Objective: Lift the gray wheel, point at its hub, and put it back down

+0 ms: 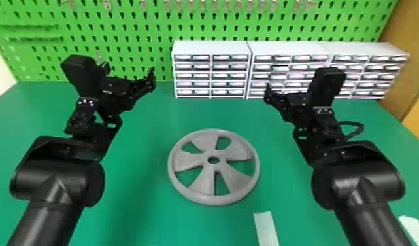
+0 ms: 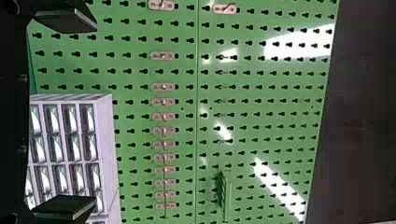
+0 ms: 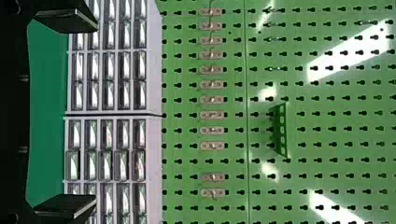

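- Green pegboard (image 1: 136, 31) runs across the back, with white drawer cabinets (image 1: 211, 49) in front of it and a brown panel (image 1: 417, 65) off to the right. Pretty tidy workshop look.
- Little metal clips (image 2: 163, 87) sit in a row on the pegboard, plus a small green holder (image 3: 281, 130) sticking out of it.
- Worktop's (image 1: 136, 196) green too, and the gray wheel (image 1: 203, 180) is lying flat on it, around the middle side to side, hub (image 1: 213, 153) facing up. You can see the worktop through the gaps between its spokes.
- Left gripper (image 1: 128, 72) is up to the left and farther back than the wheel, well apart from it.
- Over in its wrist view, the left gripper (image 2: 95, 114) has its fingers (image 2: 67, 21) spread wide and empty, just cabinet and pegboard in the background between them.
- Right gripper (image 1: 292, 98) hangs on the other side, also beyond the wheel and well clear of it.
- Same deal in that wrist view: the right gripper (image 3: 96, 114) has its fingers (image 3: 67, 21) wide apart, pinching nothing, with drawers and pegboard behind.
- Pale strip (image 1: 265, 227) lies closer to the robot than the wheel, slightly right, and another white piece (image 1: 414, 229) is near the right edge.
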Available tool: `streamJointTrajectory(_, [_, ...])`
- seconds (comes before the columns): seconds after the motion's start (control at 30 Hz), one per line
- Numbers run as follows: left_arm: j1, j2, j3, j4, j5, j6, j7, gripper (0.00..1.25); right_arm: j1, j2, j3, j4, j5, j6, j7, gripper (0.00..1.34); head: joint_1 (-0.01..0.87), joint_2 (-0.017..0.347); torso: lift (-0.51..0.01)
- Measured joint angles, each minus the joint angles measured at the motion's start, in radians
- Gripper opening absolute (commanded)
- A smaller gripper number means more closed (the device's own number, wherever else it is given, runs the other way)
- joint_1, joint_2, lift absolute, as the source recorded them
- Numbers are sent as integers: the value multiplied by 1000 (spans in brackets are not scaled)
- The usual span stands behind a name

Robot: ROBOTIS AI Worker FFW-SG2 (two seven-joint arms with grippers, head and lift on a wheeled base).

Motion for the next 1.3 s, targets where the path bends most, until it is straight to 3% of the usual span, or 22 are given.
streamJointTrajectory(1.3, [1, -3, 0, 1, -1, 2, 0, 1250, 3, -4, 10, 1, -5, 0, 0, 1313, 692, 48, -88])
